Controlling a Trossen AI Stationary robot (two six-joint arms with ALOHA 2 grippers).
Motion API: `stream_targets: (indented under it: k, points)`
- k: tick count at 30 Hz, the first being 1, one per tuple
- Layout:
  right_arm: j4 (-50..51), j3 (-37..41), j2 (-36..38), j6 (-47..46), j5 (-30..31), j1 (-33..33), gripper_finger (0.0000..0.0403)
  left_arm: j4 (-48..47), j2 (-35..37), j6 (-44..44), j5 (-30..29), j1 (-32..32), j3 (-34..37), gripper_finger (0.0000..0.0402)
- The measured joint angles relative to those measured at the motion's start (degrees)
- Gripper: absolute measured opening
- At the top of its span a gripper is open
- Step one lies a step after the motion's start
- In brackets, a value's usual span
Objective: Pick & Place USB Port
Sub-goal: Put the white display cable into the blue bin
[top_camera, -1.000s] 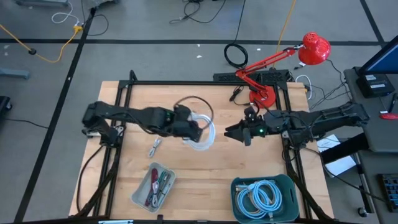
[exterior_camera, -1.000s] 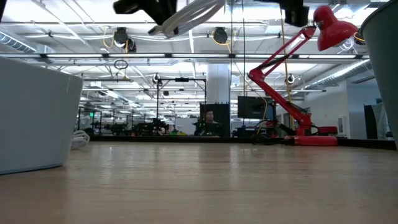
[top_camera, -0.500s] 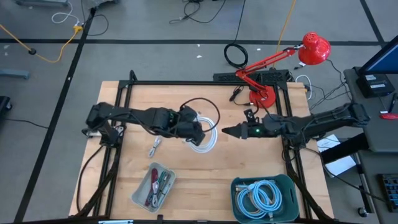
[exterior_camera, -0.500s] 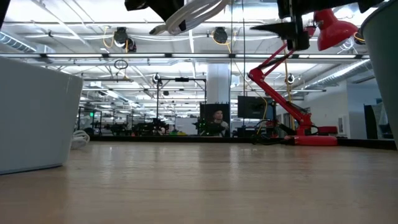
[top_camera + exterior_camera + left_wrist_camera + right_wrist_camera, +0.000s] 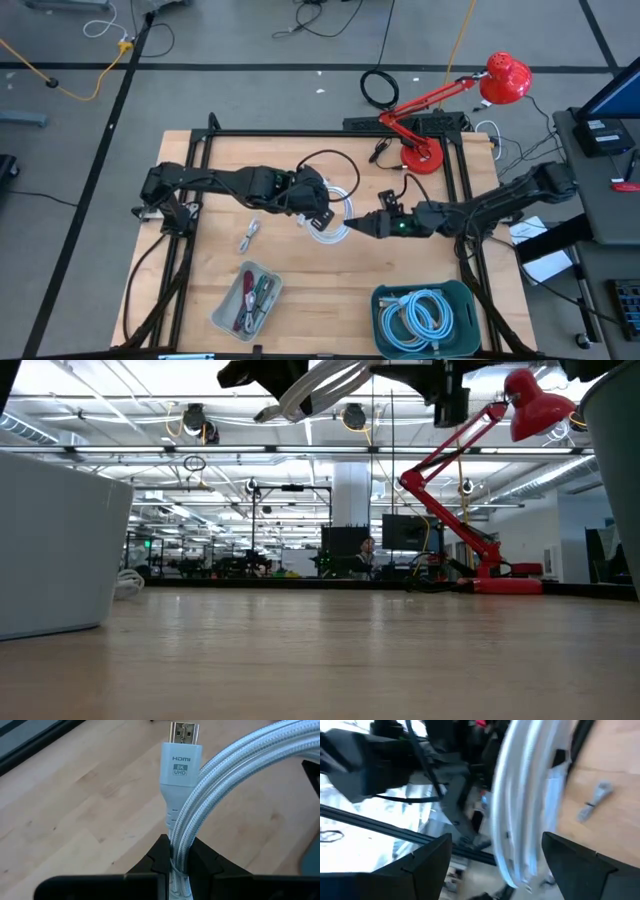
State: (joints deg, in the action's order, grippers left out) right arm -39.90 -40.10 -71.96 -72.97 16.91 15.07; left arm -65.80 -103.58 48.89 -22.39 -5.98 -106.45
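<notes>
The left gripper (image 5: 318, 212) hangs above the middle of the counter (image 5: 200, 300), its jaws closed on a coiled white cable (image 5: 235, 775) whose plug reads HDMI. The coil (image 5: 335, 222) is held up off the wood. The right gripper (image 5: 368, 224) is just to the coil's right, jaws spread wide on either side of the loops (image 5: 520, 815), gripping nothing. A grey tray (image 5: 245, 298) and a teal bin (image 5: 424, 316) of cables sit on the near edge; a small connector (image 5: 249, 236) lies left of the coil.

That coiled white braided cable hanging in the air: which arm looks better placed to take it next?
Right, probably. The left claw is shut on the coiled white braided cable, and the right claw is open right beside the coil, which shows between its fingers.
</notes>
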Motion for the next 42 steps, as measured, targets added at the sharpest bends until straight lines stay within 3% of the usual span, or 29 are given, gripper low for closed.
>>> stream_targets:
  k: [4,9,13,17,18,24,27,29,32,33,37,42]
  points:
    - [-6.29,0.00,-3.48,0.05,1.05,0.76,0.0298,0.38,-0.03,-0.92,1.36,-0.52,0.00,0.0034]
    - [-6.80,0.00,-4.12,-1.38,-0.65,0.35,0.0271,1.90,-0.08,-1.18,1.93,-2.36,0.00,0.0034]
    - [-6.72,-0.01,-4.15,-1.75,-3.80,-0.09,0.0194,2.65,0.03,-0.40,1.37,-3.76,0.02,0.0034]
    - [-7.60,-0.02,-4.14,-0.37,-6.97,-0.04,0.0051,2.92,0.33,-0.45,0.74,-4.34,0.06,0.0051]
    - [-8.21,-0.02,-4.14,0.39,-7.83,0.06,0.0031,3.14,0.56,-1.14,1.36,-4.43,0.07,0.0064]
    - [-8.84,-0.02,-0.63,-1.38,-11.49,2.19,0.0028,3.40,4.67,-1.06,3.93,-7.08,0.07,0.0124]
    - [-9.06,-0.08,2.73,-1.67,-11.80,4.92,0.0028,6.19,8.88,-1.18,-3.40,-10.45,0.04,0.0128]
    - [-8.19,-0.04,5.35,-3.12,-13.13,8.13,0.0028,5.22,12.09,-0.69,-13.43,-13.42,0.02,0.0125]
    - [-4.59,-0.09,9.45,-4.84,-16.87,16.24,0.0028,5.89,16.50,0.53,-25.19,-17.32,-0.17,0.0115]
    - [-1.97,-0.09,10.92,-5.63,-15.61,19.64,0.0028,5.37,17.61,0.69,-27.52,-18.24,-0.16,0.0111]
    - [15.64,-0.15,15.94,-11.13,-4.03,33.62,0.0028,3.44,20.61,0.54,-31.97,-21.42,0.07,0.0094]
    - [38.90,-0.11,18.70,-26.18,4.94,47.28,0.0028,0.43,21.82,1.20,-33.70,-22.25,-0.01,0.0077]
